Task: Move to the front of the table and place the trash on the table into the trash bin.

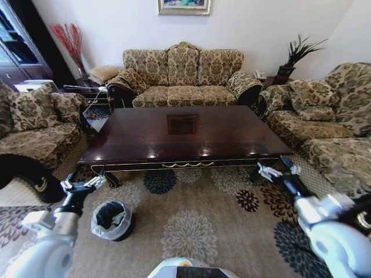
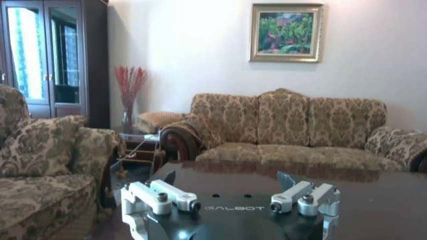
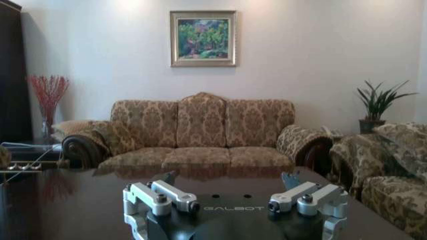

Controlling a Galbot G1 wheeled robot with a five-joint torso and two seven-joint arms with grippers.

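A wheeled robot faces the long front edge of the table in a living room, both arms held low just short of that edge — the left gripper off the table's near left corner, the right gripper off its near right corner. Both sets of fingers are released and spread wide, grasping nothing. The glossy tabletop shows no trash on it; only the wall picture's reflection stands out at its centre. The trash bin, lined with a pale bag, stands on the patterned carpet before the table's left end, just beside the left gripper. By the look of it the approach to the table is done or nearly so, and the next move calls for finding something to pick up. A sofa stands behind the table, armchairs flank both ends — nothing blocks the front edge.
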